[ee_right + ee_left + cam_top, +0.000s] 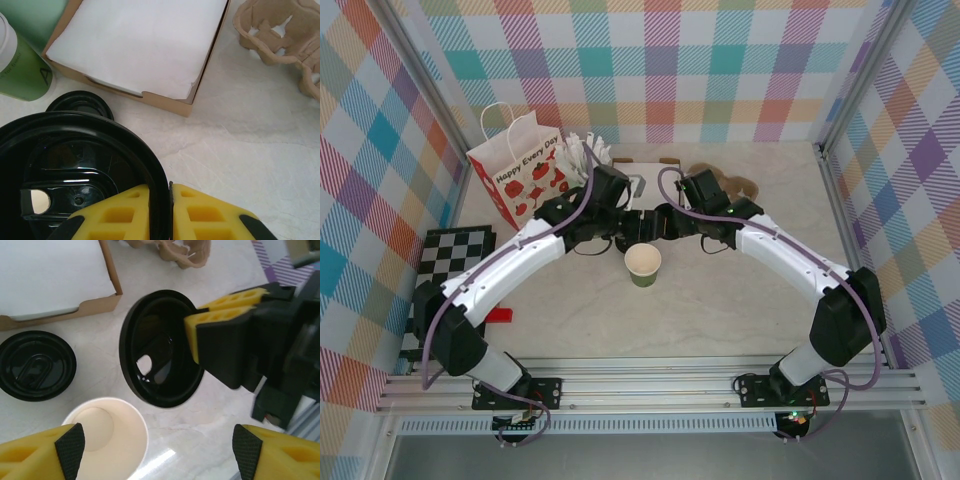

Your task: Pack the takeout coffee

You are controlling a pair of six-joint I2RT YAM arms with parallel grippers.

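Note:
A green paper cup (643, 264) with a cream inside stands open-topped at the table's middle; in the left wrist view this cup (107, 440) lies just below my left gripper (159, 447). That gripper is open, with nothing between its yellow fingers. My right gripper (170, 200) is shut on the rim of a black plastic lid (75, 165), which hangs tilted above the table beside the cup. From the left wrist I see the same lid (160, 347) pinched by the right fingers (220, 320). Both grippers meet above the cup's far side (642, 222). A lidded takeout coffee is out of view.
A second black lid (36, 371) lies flat on the table. Behind it are a cardboard box of white napkins (145, 45), a pulp cup carrier (280, 30) and a green cup stack (20, 65). A gift bag (520, 170) stands back left, a checkerboard (450, 270) at left.

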